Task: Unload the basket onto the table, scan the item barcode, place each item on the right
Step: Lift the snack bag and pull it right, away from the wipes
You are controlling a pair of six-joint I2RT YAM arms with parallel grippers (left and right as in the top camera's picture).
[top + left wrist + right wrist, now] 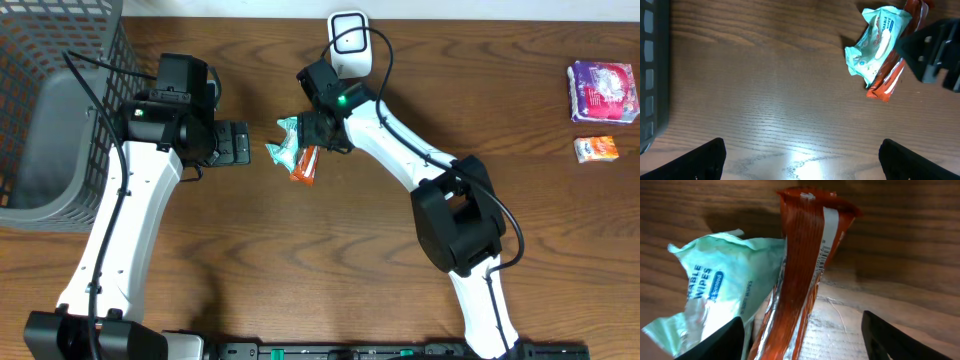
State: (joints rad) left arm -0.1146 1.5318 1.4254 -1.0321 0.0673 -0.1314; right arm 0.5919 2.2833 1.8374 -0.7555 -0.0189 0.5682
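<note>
Orange foil is catching the light in the middle of the wooden table. The orange packet is lying against a pale green pack of wipes, the two touching, a little in front of the white scanner sitting at the far edge.

The right gripper is hanging directly over the pair. Its jaws are standing apart with the orange packet running up between them. Neither finger seems to be pressing on it, though the fingertips are sitting at the very bottom of the wrist view, so I'm not certain. A white strip with printed bars is showing along the packet's upper side.

The left gripper is pointing at the packs from the left, near them but not touching. Its jaws are spread wide with bare wood between them. A grey basket is sitting at the left edge beside that arm. Far to the right, well apart from all this, a purple pack and a small orange-and-white pack are lying near each other.
</note>
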